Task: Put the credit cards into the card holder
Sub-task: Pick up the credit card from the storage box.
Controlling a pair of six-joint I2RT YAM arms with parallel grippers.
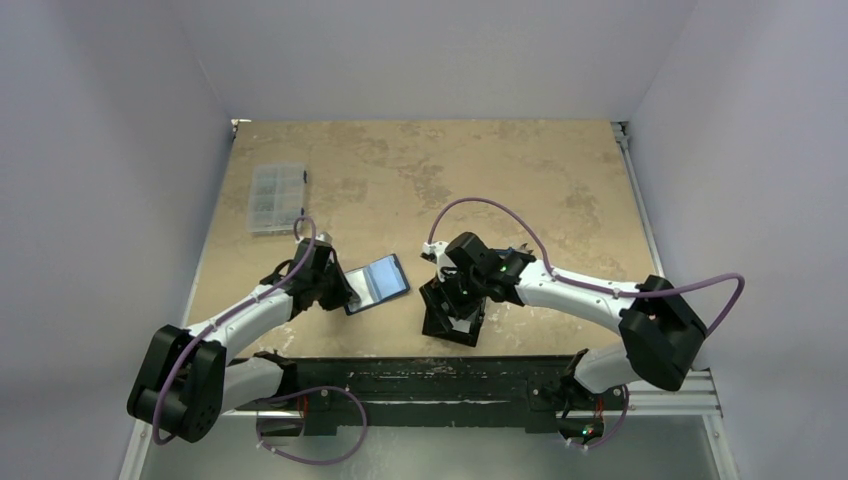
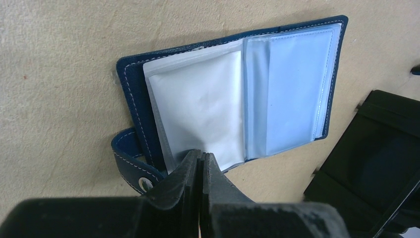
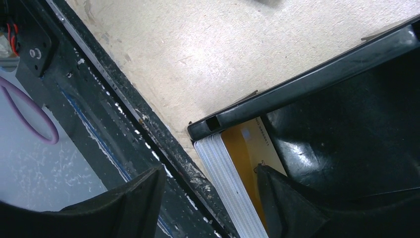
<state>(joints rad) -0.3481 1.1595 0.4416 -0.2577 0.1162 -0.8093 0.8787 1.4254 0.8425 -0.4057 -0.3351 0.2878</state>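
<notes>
Low in the right wrist view, the right gripper (image 3: pixel 210 171) stands released, its jaws apart on either side of a stack of pale-edged credit cards (image 3: pixel 233 198) with a gold card on top, tucked against the wall of the black box-shaped tray (image 3: pixel 307 84). One finger is just at the gold face and the other is well clear, so nothing is gripped yet.

Left of the tray in the overhead view, the left gripper (image 2: pixel 200 158) is clenched on the lower edge of a clear sleeve of the navy-blue stitched folding card holder (image 2: pixel 237 94), which lies spread open on the table. Beyond, at upper left, sits a clear plastic compartment box (image 1: pixel 275 197).

The step in hand looks like picking a card. Next the jaws must close on a single card, peel it from the stack and carry it to an open sleeve.
</notes>
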